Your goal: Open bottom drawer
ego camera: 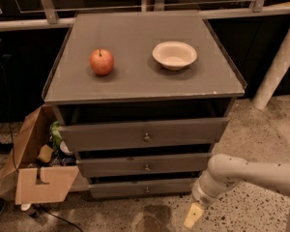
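The bottom drawer (140, 189) is the lowest and narrowest grey-brown front of the cabinet, with a small brass knob (147, 190) at its centre. It looks closed or nearly so. My gripper (192, 216) hangs low at the end of the white arm (241, 174), just above the floor. It is to the right of the bottom drawer's right end and a little in front of it, not touching it. Only a pale yellowish fingertip (193, 215) shows.
The mid drawer (145, 165) and top drawer (144, 134) sit above, each with a knob. A red apple (102, 62) and a white bowl (174, 55) rest on the cabinet top. An open cardboard box (36, 168) with clutter stands at the left. A white post (276, 64) is at the right.
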`<act>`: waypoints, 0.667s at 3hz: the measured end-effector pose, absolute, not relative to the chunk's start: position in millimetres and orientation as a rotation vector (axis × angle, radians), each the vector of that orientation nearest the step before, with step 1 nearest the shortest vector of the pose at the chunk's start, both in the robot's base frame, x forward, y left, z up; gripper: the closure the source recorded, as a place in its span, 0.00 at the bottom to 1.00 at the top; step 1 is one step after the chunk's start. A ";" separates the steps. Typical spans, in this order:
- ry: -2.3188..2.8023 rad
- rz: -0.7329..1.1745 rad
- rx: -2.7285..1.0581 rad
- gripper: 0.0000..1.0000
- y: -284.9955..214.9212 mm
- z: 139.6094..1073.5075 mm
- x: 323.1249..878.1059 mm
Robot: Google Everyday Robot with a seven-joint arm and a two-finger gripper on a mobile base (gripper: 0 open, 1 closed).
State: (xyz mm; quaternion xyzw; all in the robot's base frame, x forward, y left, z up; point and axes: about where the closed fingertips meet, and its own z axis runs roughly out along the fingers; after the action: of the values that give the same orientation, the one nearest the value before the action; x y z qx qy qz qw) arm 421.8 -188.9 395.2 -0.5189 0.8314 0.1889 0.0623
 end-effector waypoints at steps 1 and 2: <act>2.520 0.565 -1.535 0.00 -189.1 358.4 440.1; 2.513 0.569 -1.508 0.00 -186.0 318.0 478.6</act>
State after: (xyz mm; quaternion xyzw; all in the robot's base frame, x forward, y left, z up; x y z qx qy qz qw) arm 478.6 -186.0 318.0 -0.5037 0.8391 0.1900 0.0780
